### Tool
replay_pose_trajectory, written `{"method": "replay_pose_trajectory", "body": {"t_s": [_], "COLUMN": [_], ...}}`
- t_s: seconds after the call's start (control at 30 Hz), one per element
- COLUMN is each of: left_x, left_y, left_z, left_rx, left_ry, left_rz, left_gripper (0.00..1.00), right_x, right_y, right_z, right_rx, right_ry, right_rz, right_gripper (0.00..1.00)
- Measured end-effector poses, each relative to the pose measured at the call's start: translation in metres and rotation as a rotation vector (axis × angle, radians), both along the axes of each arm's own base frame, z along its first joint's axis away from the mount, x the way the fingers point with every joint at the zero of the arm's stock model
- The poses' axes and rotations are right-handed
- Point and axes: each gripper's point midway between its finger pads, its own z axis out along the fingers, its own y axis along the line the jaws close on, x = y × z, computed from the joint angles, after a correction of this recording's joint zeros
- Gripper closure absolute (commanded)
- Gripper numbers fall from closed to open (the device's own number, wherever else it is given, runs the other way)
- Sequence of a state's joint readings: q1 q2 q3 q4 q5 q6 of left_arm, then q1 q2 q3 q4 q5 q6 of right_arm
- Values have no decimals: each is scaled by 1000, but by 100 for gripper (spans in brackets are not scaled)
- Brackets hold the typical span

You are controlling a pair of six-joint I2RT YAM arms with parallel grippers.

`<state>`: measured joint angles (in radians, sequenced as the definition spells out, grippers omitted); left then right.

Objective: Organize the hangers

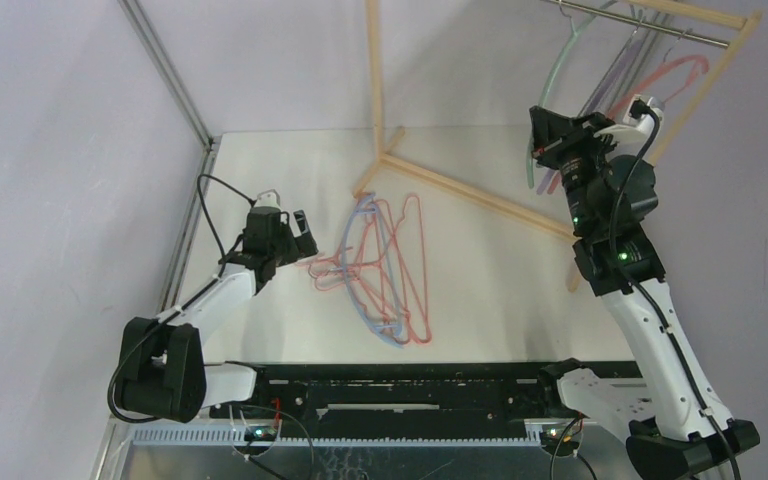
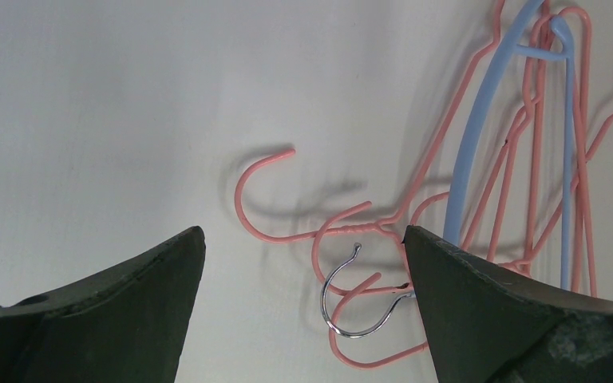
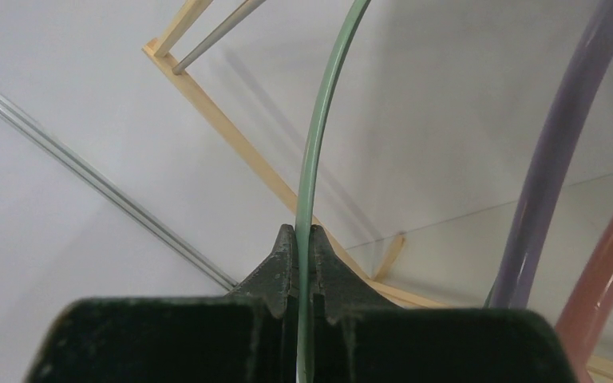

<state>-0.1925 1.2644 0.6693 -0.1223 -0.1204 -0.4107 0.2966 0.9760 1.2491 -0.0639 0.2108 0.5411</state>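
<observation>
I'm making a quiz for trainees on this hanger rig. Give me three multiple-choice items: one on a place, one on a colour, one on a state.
1. Where does the pink hanger pile lie?
A) flat on the table
B) hanging overhead
C) propped against the wall

2. What colour is the hanger pinched by the right gripper?
A) blue
B) grey-green
C) pink

3. How is the left gripper?
A) shut on a hanger
B) shut, empty
C) open, holding nothing

Answers:
1 A, the top view shows the pile lying on the table between the arms.
2 B, the grey-green hanger runs between its closed fingers.
3 C, its fingers stand wide apart, gripping nothing.
</observation>
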Motion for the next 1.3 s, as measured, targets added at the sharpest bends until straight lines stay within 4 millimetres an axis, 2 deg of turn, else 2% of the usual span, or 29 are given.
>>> {"method": "replay_pose_trajectory", "body": {"t_s": [0.23, 0.4, 0.5, 0.8, 0.83, 0.9, 0.93, 0.97, 1.07, 1.13, 1.3], "left_x": [0, 0, 0, -1, -1, -1, -1, -1, -1, -1, -1], "left_y": [0, 0, 0, 0, 0, 0, 0, 0, 0, 0, 0], "left_z": [0, -1, -3, -7, -8, -8, -8, -8, -8, -8, -8], "left_rx": [0, 0, 2, 4, 4, 4, 4, 4, 4, 4, 3], "left_ry": [0, 2, 9, 23, 23, 24, 24, 24, 23, 23, 23], "left_rz": [0, 0, 0, 0, 0, 0, 0, 0, 0, 0, -1], "left_gripper": [1, 0, 1, 0, 0, 0, 0, 1, 1, 0, 0], "right_x": [1, 3, 8, 9, 10, 10, 10, 10, 8, 5, -7], "right_y": [-8, -14, -20, -29, -31, -34, -35, -36, -38, -39, -41], "right_z": [-6, -20, -38, -40, -40, -41, -41, -41, -47, -51, -51], "right_rx": [10, 18, 32, 47, 48, 53, 60, 68, 82, 82, 72], "right_ry": [12, 43, 98, 102, 102, 103, 105, 108, 134, 150, 154], "right_rz": [-15, -30, -56, -92, -96, -105, -109, -112, -121, -130, -143], "right_gripper": [100, 100, 100, 100, 97, 76, 47, 33, 18, 12, 2]}}
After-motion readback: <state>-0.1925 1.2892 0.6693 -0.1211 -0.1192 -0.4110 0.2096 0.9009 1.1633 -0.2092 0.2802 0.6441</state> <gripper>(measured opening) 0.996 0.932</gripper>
